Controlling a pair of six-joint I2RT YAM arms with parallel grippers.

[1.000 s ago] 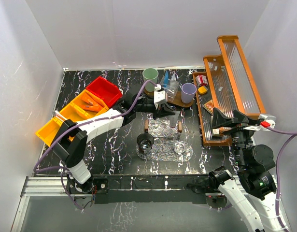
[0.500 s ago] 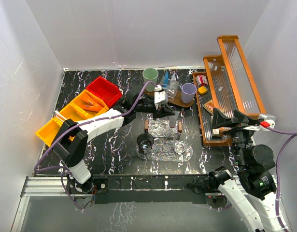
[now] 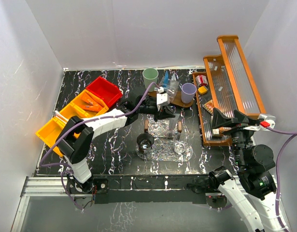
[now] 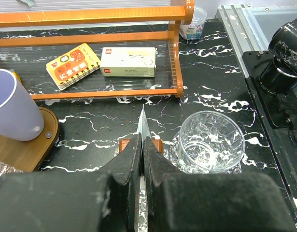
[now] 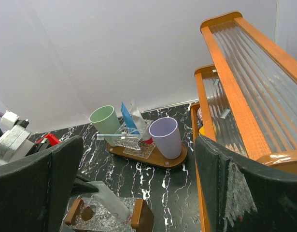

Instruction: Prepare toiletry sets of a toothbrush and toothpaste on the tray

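Two arms here, and the left one is the one reaching out over the middle of the worktop. The left gripper (image 3: pixel 163 110) is pinching a thin pale tube (image 5: pixel 109 200), fingers clamped tight with the flat end poking out past them. It's hanging over the far end of the crinkly glass tray (image 3: pixel 162 130), between the tray's two wooden handles. I can't tell if the tube is touching the glass.

Toward the tray's near edge, a dark cup (image 3: pixel 145 141) is sitting on the left and a clear glass (image 4: pixel 211 142) on the right, leaving bare tray between and behind them.

By the worktop's far edge, a wooden tray (image 5: pixel 167 159) is carrying a green cup (image 5: pixel 105 121), a lilac cup (image 5: pixel 165 137) and a clear holder (image 5: pixel 134 137) with a blue tube (image 5: pixel 127 116).

The right gripper (image 3: pixel 229 118) is hovering with jaws spread wide and nothing in them. It's at the near end of the orange rack (image 3: pixel 235 67) running along the right edge, well apart from the trays. Coloured bins (image 3: pixel 80 108) are lining the left edge.
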